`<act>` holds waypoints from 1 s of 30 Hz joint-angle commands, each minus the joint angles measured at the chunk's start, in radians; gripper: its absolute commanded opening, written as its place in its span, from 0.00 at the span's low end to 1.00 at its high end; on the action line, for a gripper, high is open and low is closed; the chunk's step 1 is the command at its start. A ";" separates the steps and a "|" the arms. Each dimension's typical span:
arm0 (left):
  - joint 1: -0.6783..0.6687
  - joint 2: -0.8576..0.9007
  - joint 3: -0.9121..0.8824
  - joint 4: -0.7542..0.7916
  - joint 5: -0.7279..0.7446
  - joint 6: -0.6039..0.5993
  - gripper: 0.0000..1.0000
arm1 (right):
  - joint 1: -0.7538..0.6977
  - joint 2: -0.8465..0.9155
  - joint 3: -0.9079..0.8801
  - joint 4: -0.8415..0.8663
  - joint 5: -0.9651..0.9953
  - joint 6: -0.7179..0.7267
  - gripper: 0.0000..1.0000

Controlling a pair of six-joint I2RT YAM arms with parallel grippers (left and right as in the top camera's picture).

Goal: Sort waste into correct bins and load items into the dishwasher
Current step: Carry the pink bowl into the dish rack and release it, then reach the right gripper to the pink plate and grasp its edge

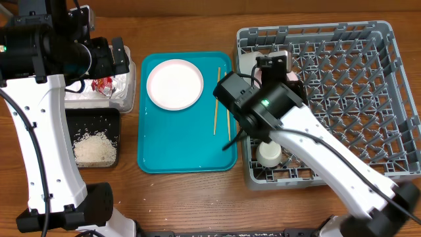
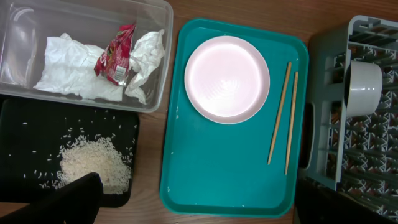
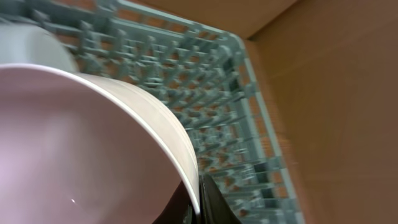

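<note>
Over the far left part of the grey dish rack (image 1: 355, 85), the right gripper (image 3: 196, 202) is clamping the rim of a pale pink bowl (image 3: 81, 143), holding it above the pegs. A pale bowl (image 1: 247, 62) is sitting in the rack's far left corner, and a small white cup (image 1: 268, 153) is standing by its near left edge. To the left, a round plate (image 1: 175, 84) and two chopsticks (image 2: 283, 112) are lying on the teal tray (image 1: 184, 148). Further left, the left gripper (image 1: 122, 56) is hovering over the clear tub (image 2: 18, 37), its fingers spread apart and carrying nothing. A crumpled napkin (image 2: 62, 74) and a red packet (image 2: 115, 56) are lying inside that tub, and rice (image 2: 93, 165) is lying in the black tray (image 2: 25, 137) just on its near side
</note>
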 commanded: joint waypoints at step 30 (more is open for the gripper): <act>0.000 -0.002 0.012 0.002 0.008 0.019 1.00 | -0.078 0.365 -0.028 -0.035 0.137 -0.044 0.04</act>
